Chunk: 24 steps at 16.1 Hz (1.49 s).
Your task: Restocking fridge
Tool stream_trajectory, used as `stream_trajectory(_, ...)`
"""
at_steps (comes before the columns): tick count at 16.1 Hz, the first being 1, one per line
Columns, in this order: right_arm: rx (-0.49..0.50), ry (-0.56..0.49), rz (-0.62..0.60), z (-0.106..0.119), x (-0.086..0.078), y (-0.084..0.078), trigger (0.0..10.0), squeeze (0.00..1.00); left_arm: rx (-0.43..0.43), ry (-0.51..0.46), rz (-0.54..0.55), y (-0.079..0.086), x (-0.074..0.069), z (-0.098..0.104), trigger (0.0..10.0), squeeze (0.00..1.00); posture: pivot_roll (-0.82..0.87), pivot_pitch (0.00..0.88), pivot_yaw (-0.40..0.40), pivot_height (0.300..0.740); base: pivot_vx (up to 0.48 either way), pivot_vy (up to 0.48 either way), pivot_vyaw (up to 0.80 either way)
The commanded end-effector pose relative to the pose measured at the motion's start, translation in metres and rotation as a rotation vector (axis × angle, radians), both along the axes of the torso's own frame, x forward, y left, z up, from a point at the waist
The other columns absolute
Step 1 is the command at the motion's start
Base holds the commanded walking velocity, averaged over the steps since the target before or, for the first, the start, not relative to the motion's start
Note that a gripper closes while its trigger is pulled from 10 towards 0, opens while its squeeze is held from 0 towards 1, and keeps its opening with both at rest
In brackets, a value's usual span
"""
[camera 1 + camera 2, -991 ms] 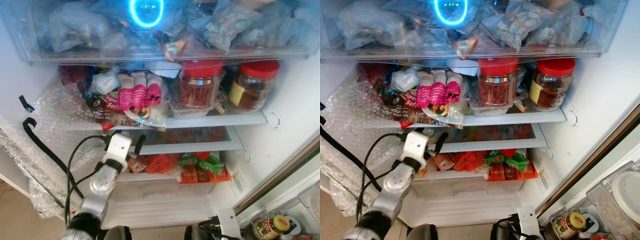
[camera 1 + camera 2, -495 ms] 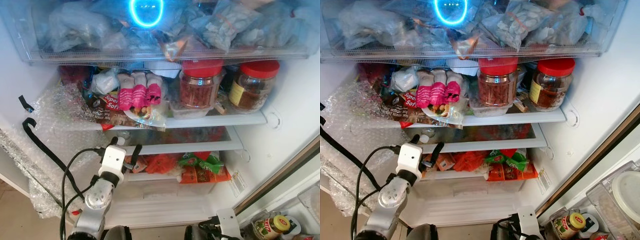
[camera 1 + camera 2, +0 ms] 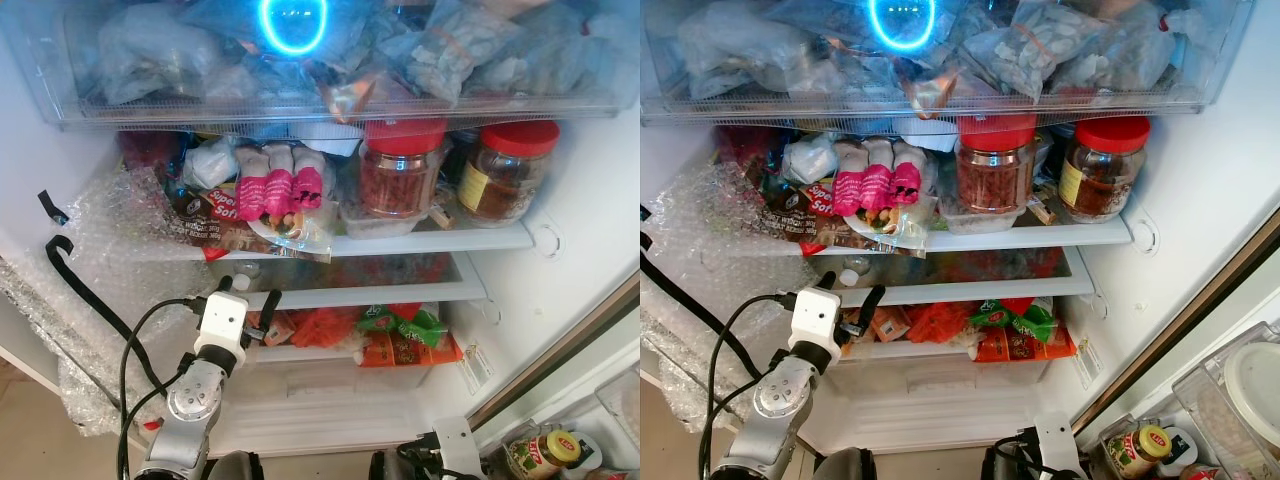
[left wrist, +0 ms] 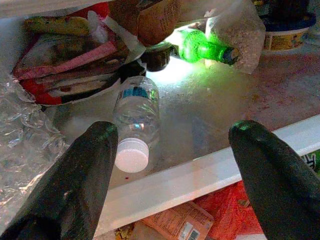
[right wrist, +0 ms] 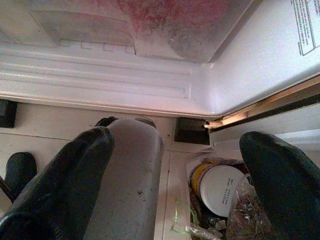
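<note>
A small clear water bottle (image 4: pixel 136 112) with a white cap (image 4: pixel 131 155) lies on its side on the fridge's middle glass shelf (image 4: pixel 210 172), cap toward me. The cap (image 3: pixel 240 283) also peeks out above the shelf's white front edge in the left eye view. My left gripper (image 3: pixel 248 298) hovers just in front of that edge, open, with nothing between its fingers (image 4: pixel 85 170). The bottle sits a short way beyond the left fingertip. My right gripper (image 5: pixel 175 145) hangs low by the fridge's base, open and holding nothing.
A green glass bottle (image 4: pixel 200 47) lies further back on the same shelf. Bubble wrap (image 3: pixel 110 230) lines the left wall. Two red-lidded jars (image 3: pixel 400 170) and a pink pack (image 3: pixel 280 190) crowd the shelf above. Snack packs (image 3: pixel 400 335) lie on the shelf below.
My left gripper has drawn back and down from the middle shelf over the last second, uncovering the bottle's cap. It has hardly moved in the last half second.
</note>
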State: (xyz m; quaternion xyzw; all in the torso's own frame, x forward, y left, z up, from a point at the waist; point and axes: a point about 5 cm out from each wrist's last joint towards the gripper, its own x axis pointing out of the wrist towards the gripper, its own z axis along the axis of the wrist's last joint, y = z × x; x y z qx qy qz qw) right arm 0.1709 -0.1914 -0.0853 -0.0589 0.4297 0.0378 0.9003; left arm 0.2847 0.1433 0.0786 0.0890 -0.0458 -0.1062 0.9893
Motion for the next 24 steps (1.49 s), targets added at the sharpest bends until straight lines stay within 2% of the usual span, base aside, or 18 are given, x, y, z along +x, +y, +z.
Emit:
stream_trajectory(1,-0.027,0.076,-0.016,-0.0082,-0.0188,-0.0065,10.0,0.00,0.003,0.017,0.004,0.0018,-0.0023,-0.0020,10.0,0.00,-0.09,0.031,-0.015,0.635,-0.244,0.000,0.00)
stream_trajectory(13,-0.031,0.077,-0.010,-0.0083,-0.0193,-0.0069,10.0,0.00,-0.006,0.035,0.004,0.0004,-0.0033,-0.0049,10.0,0.00,-0.09,0.001,-0.014,0.635,-0.292,0.000,0.00)
stream_trajectory(24,-0.032,0.075,-0.014,-0.0076,-0.0179,-0.0084,10.0,0.00,-0.013,0.041,0.024,0.0015,-0.0033,-0.0053,10.0,0.00,-0.10,0.025,-0.018,0.635,-0.295,0.000,0.00)
